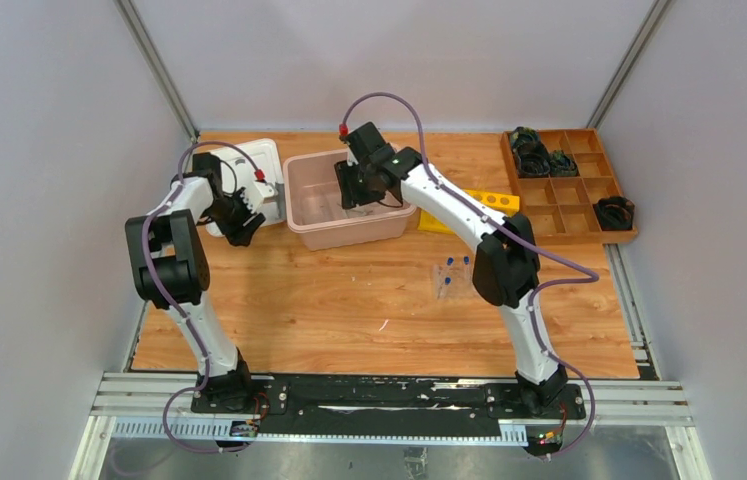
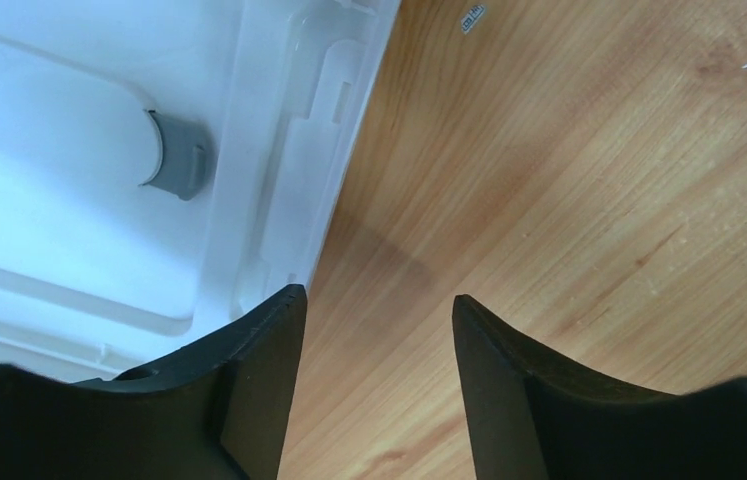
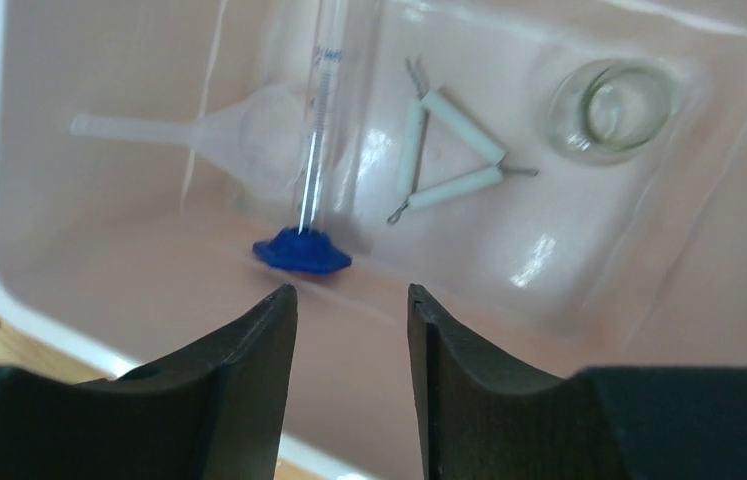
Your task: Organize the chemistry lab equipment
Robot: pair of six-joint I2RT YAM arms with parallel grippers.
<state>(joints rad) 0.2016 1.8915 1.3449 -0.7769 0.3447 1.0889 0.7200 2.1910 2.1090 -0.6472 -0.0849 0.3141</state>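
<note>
Blue-capped tubes (image 1: 452, 277) are seen lying on the table (image 1: 349, 320), nearest the bases; the left claw (image 2: 374, 305) is held wide and empty over bare wood beside a white tray (image 2: 249, 150); the right claw (image 3: 349, 295) is parted narrowly, nothing gripped, over the pink bin (image 3: 69, 260), in which a blue-based cylinder (image 3: 301, 250), funnel (image 3: 239, 130), triangle (image 3: 412, 150) and beaker (image 3: 609, 105) are found.

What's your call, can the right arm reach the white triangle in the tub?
Probably yes: the right gripper is open above the tub, and the triangle lies uncovered on its floor. The graduated cylinder close beside it could crowd the fingers.
</note>
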